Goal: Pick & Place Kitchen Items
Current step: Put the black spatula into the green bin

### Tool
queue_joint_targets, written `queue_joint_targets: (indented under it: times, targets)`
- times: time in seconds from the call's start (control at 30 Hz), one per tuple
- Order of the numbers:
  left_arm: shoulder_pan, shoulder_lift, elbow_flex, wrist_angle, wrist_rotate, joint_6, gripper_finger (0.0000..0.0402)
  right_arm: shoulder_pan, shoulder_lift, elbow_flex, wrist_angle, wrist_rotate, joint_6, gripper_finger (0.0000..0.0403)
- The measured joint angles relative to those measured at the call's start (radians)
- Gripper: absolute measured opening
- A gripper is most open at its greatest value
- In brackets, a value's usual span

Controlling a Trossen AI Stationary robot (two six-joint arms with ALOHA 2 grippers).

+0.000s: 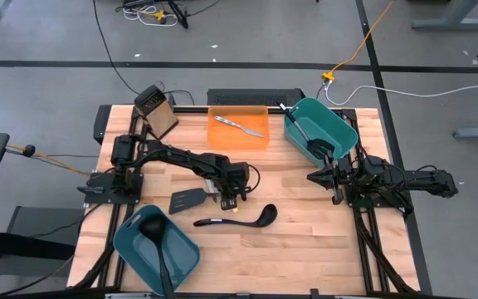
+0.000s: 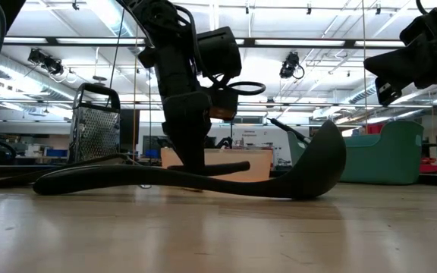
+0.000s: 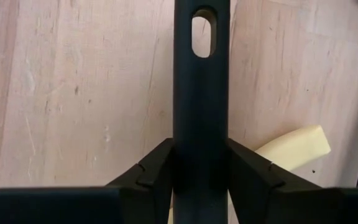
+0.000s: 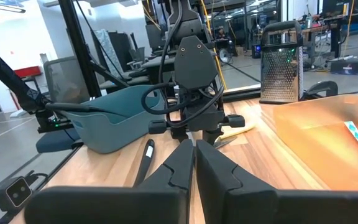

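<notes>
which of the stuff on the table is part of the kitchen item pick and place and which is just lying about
Part of the job:
- black ladle on the table
- black spatula, left gripper closing around its handle
- yellow-handled piece
- ladle in the near teal bin
- silver cutlery on the orange tray

Lying about:
- box grater
- right gripper, waiting by the far bin

Two teal bins (image 1: 156, 247), two black ladles (image 1: 237, 219), two black spatulas (image 1: 187, 199), one orange tray (image 1: 239, 127), one grater (image 1: 156, 110), one pale yellow-handled piece (image 3: 294, 144), two arms.
</notes>
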Motion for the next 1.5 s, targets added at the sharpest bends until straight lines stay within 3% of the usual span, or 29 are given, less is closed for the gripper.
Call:
queue_joint_targets:
  times: [1.03, 1.5]
  targets:
    - [0.005, -0.005, 0.001, -0.012, 0.033, 0.003, 0.012, 0.0, 0.0, 0.0, 0.0, 0.0, 0.0, 0.0027]
    - [0.055, -0.007, 0.242, -0.277, 0.037, 0.106, 0.0119, 0.0, 0.0, 0.0, 0.001, 0.0, 0.0, 0.0027]
